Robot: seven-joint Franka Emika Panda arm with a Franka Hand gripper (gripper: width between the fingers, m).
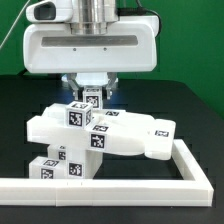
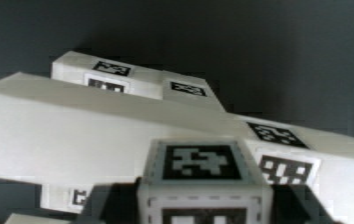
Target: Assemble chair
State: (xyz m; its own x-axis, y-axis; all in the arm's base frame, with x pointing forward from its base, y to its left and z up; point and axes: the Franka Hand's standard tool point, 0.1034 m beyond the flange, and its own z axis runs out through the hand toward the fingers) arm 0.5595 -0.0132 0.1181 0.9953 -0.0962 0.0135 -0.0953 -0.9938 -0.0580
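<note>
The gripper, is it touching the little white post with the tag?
Yes. In the exterior view the gripper straddles the post, and the fingers blur into it; the wrist view shows no clear gap.

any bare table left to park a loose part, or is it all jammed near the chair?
Free: dark table on the exterior view's right, beyond the chair and behind the L-shaped rail; another strip far left of the chair. Crowded: between the chair and the rail's front bar, and directly over the chair, where the gripper hangs.
</note>
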